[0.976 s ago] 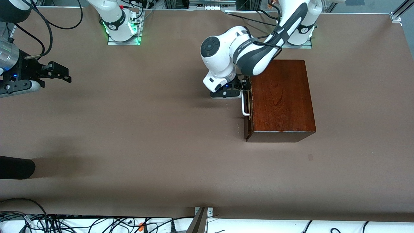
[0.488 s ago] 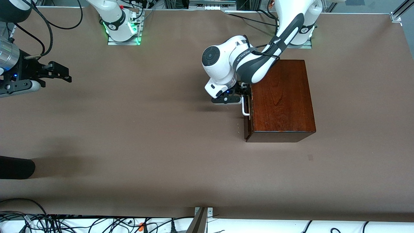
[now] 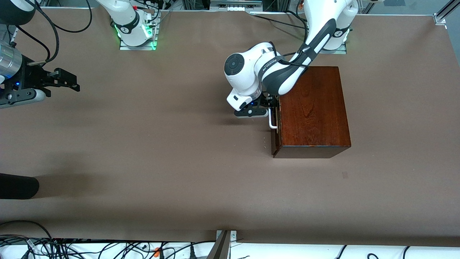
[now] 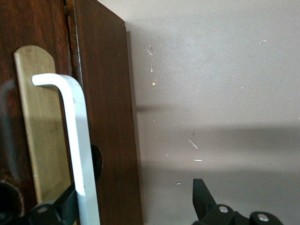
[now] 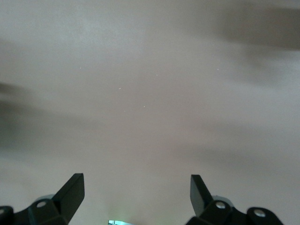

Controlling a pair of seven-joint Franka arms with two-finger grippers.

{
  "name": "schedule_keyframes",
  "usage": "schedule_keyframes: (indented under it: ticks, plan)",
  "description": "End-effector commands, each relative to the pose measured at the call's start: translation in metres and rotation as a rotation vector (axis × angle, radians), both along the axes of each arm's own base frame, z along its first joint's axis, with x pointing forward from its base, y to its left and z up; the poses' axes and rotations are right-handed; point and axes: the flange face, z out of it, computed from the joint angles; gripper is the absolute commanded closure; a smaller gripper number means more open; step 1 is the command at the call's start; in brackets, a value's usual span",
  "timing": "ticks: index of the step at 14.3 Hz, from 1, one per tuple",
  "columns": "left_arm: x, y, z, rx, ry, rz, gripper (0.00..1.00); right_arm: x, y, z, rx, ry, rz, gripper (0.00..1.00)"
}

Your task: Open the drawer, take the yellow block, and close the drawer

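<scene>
The left gripper [image 4: 136, 206], fingers spread, straddles the shut drawer's [image 3: 275, 124] handle [image 4: 75, 140] to pull; the right gripper [image 5: 136, 197] waits, spread.

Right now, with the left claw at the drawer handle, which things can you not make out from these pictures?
- Yellow block: in no view; the drawer looks shut, so the box would hide it.
- Handle: its upper end is under the left arm in the front view, and cut by the left wrist view's edge.
- Left claw: only fingertips show in the left wrist view.
- Right claw: waits open above bare table.
</scene>
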Motion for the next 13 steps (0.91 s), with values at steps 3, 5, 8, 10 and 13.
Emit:
schedule_keyframes:
  ticks: [3, 5, 8, 10, 13]
  plan:
    - [0.008, -0.012, -0.002, -0.021, -0.029, -0.001, 0.0, -0.004, 0.001, 0.003, 0.006, 0.004, 0.001, 0.0]
    - [0.011, -0.017, 0.004, -0.041, -0.03, 0.007, 0.0, -0.004, 0.001, 0.003, 0.006, 0.006, 0.001, 0.0]
    - [0.012, -0.037, 0.007, -0.072, -0.037, 0.005, 0.0, -0.004, 0.001, 0.003, 0.006, 0.008, 0.002, 0.0]
    - [0.01, -0.048, 0.006, -0.085, -0.045, 0.019, 0.0, -0.004, 0.001, 0.003, 0.006, 0.008, 0.002, 0.0]
    - [0.004, -0.064, 0.008, -0.111, -0.032, 0.021, 0.0, -0.004, 0.001, 0.003, 0.006, 0.008, 0.002, 0.0]
